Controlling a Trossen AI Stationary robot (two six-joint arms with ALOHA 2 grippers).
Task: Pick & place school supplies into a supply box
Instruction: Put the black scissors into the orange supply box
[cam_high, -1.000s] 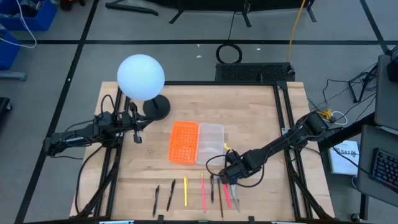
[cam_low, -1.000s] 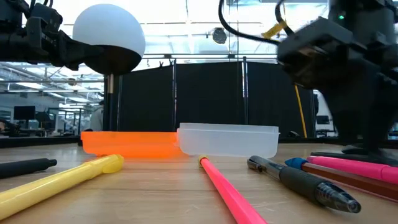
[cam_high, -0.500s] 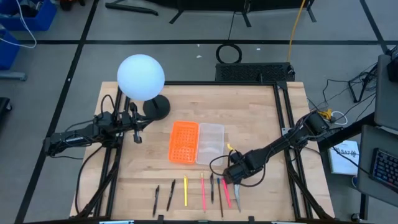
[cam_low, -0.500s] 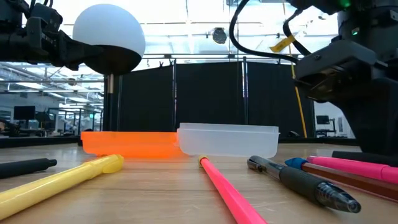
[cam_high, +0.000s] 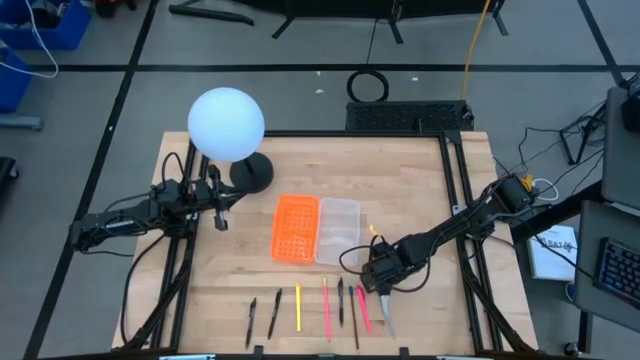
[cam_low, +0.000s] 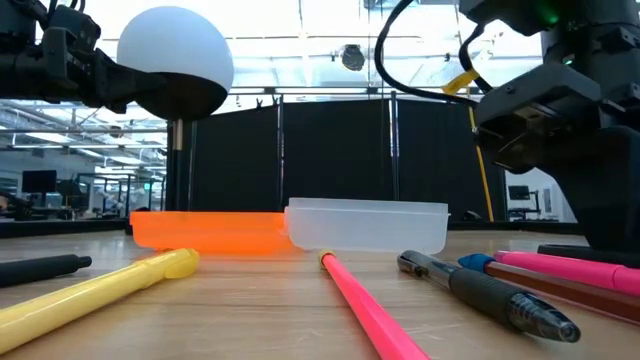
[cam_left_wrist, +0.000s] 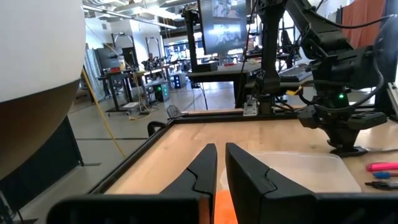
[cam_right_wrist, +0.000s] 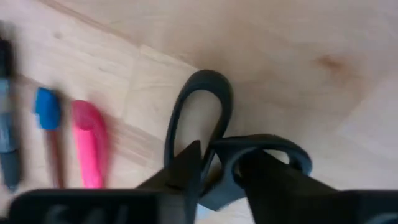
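Observation:
The school supplies lie in a row near the table's front edge: black pens (cam_high: 262, 315), a yellow pen (cam_high: 298, 308), pink ones (cam_high: 326, 308) and the black-handled scissors (cam_right_wrist: 205, 118). My right gripper (cam_high: 380, 285) points down over the scissors' handles and is closing on them. The supply box lies flat mid-table, with its orange half (cam_high: 296, 228) beside its clear half (cam_high: 338, 230). My left gripper (cam_high: 218, 208) waits level at the left beside the lamp, shut and with nothing in it (cam_left_wrist: 221, 165). My right gripper (cam_right_wrist: 217, 158) is closing on the scissors' handle where the two black loops meet (cam_right_wrist: 219, 146). One finger (cam_right_wrist: 186, 168) is at one loop and the other is at the second loop. The fingers come from above, pointing down. The scissors lie flat on the table, blades (cam_high: 387, 318) toward the near edge.
A white globe lamp (cam_high: 227, 124) on a black base (cam_high: 250, 172) stands at the far left. A blue-tipped pencil (cam_right_wrist: 46, 109) and a pink pen (cam_right_wrist: 90, 140) lie close beside the scissors. Bare wood lies to the right of the box.
My right gripper has sunk toward the scissors and shifted slightly toward the table's near right. The scissors have shifted slightly right; the other supplies and the box lie where they were.

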